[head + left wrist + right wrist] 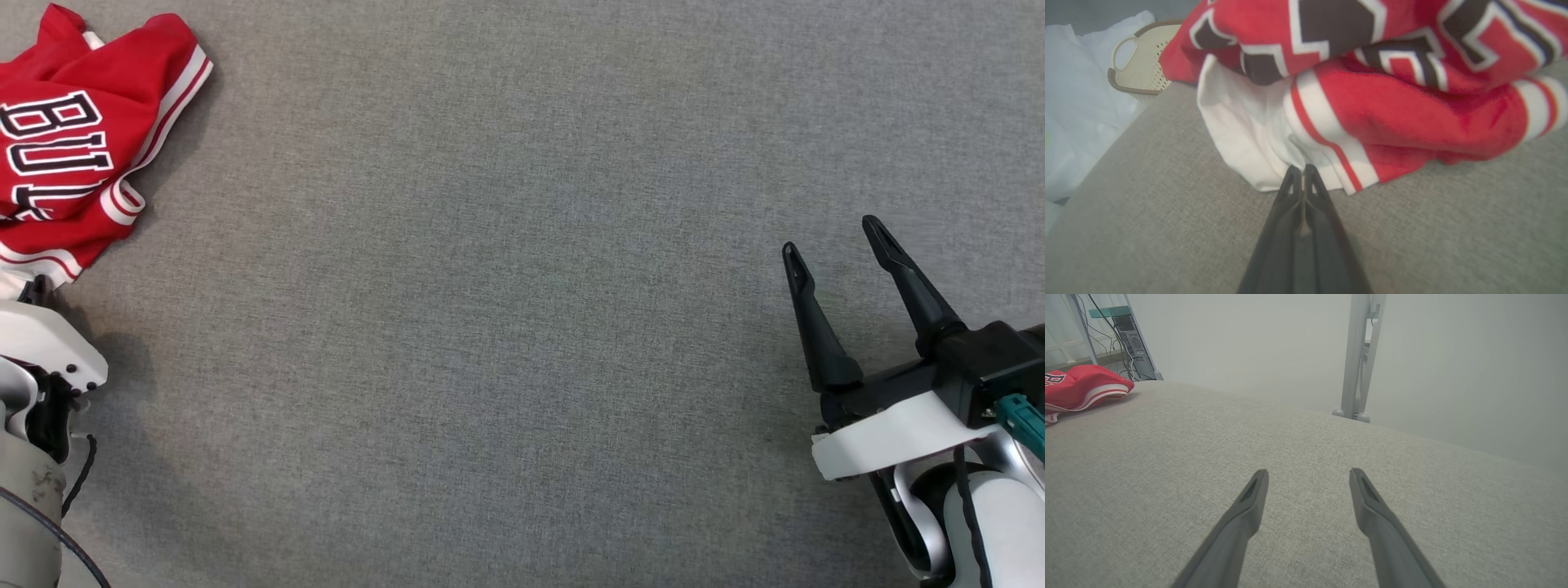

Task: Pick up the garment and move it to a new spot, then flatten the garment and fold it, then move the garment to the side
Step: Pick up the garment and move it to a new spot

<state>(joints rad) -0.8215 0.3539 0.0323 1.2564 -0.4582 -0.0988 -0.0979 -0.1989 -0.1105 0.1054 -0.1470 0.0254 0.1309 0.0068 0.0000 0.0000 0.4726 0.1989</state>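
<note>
Left gripper (pixel 1303 168) pinches the crumpled red garment's (pixel 1412 122) near white edge.

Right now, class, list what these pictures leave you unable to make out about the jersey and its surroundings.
Head view: lettering on the jersey, cut off by the left edge.
Left wrist view: whether the left fingers pinch cloth; their tips cover the spot.
Same view: the basket, partly behind the jersey.

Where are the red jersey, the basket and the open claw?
red jersey (pixel 139 73): head view, red cloth beside the lettering.
basket (pixel 1149 59): left wrist view, perforated beige wall.
right gripper (pixel 831 235): head view, midway between fingertips.
</note>
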